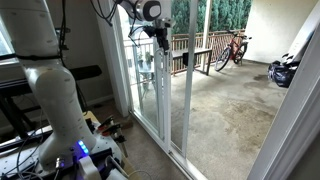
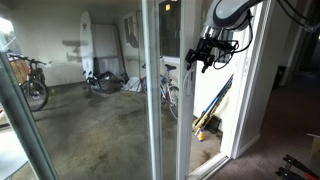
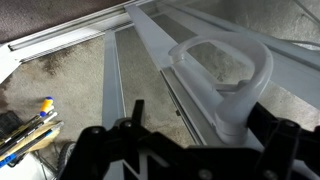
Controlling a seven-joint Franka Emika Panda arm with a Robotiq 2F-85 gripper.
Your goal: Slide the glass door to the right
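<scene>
Tall floor-to-ceiling clear glass door [image 1: 150,108] in a narrow white frame, upright in the doorway, with its white vertical edge stile [image 1: 166,90] taken as the reference line for everything here. Long axis of that stile: straight up and down. Direction of travel therefore sideways, across the stile, along the grey floor track [image 3: 112,85] at its foot.

Black two-fingered tool [image 1: 153,45] on the white robot arm [image 1: 50,90], high on the indoor side of the stile and just beside it. In an exterior view from what looks like the indoor side, same tool [image 2: 203,55] close against the stile's indoor face.

In the wrist view, white D-shaped plastic pull handle [image 3: 232,112] fixed to the stile, loop running along the stile's length. Tool [image 3: 195,142] straddling the handle's near foot, fingers apart, one on either side of it. No pinch visible; contact unclear.

Judging from this: only one arm, and at the stile, so no reach left to make. Turns on one relation, namely handle directly ahead of the tool and between its fingers, loop parallel to the stile. Hence a sideways pull at right angles to the stile, bearing on the handle's foot rather than slipping along it. Gap between stile and jamb, open or glazed: impossible to tell.
</scene>
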